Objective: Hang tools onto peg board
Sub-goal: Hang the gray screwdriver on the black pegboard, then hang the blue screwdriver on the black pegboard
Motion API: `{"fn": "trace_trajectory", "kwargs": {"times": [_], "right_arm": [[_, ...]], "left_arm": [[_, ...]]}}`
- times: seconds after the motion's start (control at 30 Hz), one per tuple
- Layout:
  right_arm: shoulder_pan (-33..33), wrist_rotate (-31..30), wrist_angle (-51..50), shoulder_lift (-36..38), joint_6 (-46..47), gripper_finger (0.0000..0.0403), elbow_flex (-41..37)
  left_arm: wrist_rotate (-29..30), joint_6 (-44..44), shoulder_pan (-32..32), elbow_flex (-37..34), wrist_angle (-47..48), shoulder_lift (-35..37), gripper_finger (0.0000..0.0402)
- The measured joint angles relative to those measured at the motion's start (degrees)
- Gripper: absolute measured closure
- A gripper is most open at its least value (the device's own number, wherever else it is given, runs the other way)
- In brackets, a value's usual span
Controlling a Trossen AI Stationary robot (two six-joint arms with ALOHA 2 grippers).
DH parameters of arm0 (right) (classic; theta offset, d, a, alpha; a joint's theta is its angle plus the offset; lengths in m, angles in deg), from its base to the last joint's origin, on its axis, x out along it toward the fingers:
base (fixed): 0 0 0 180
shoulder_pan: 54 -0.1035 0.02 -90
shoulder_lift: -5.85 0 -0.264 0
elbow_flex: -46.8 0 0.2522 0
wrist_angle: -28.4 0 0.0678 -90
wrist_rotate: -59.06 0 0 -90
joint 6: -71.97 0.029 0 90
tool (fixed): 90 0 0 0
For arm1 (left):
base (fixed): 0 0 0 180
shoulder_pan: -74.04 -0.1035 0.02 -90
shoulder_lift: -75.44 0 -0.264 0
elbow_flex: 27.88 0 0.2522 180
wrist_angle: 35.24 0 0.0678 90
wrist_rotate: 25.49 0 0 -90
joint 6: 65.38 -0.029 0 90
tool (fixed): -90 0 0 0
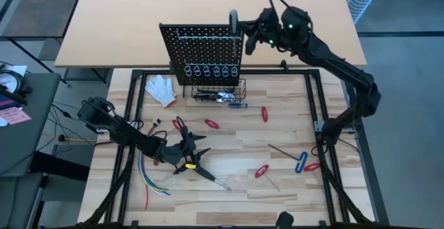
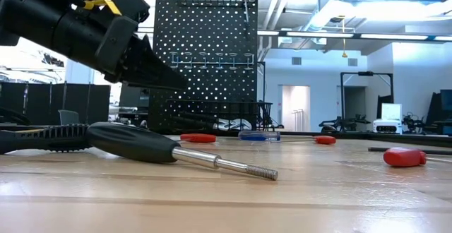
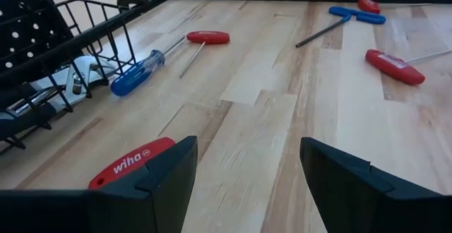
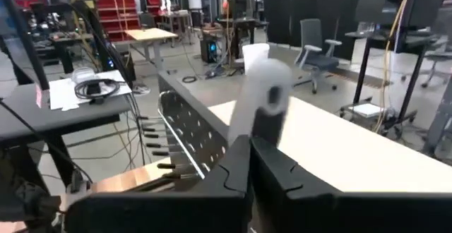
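The right gripper point(image 1: 239, 28) hangs over the top right corner of the black perforated metal peg board point(image 1: 201, 45), which stands upright at the table's far edge, and its jaws pinch a slim tool point(image 4: 263, 99) with a pale rounded grip. To hang it well, I judge it should come straight down into one ring of the metal row point(image 1: 215, 71), jaws parting only once it seats. The left gripper point(image 1: 189, 153), jaws spread, sits low just left of the table's middle beside a black-handled screwdriver point(image 2: 138, 142).

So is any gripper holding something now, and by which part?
The right gripper is shut on a pale-handled tool, at the dark part below its handle. The left gripper is open, holding nothing.
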Motion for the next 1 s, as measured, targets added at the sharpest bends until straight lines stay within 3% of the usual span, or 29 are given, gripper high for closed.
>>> {"fn": "trace_trajectory", "kwargs": {"times": [0.33,0.5,0.6,0.77,1.0], "right_arm": [[-4.27,-0.59,2.52,3.83,-3.88,0.0395,0.07],[-8.00,-1.69,-3.49,6.40,-9.30,0.0395,0.07],[-11.79,-6.44,-11.35,8.88,-9.98,0.0397,0.07],[-19.52,-9.89,-33.40,11.92,-8.71,0.0398,0.13],[-31.36,-9.90,-55.35,11.23,13.67,0.0398,-3.29]], "left_arm": [[0.00,0.18,0.00,0.00,-0.07,0.00,0.0158],[0.01,0.53,0.47,0.00,-0.09,0.00,0.0158],[0.02,0.46,0.48,0.00,-0.09,0.00,0.0158],[0.02,0.52,0.74,0.00,-0.12,0.00,0.0158],[0.02,0.70,0.74,0.00,-0.53,0.00,0.0158]]}}
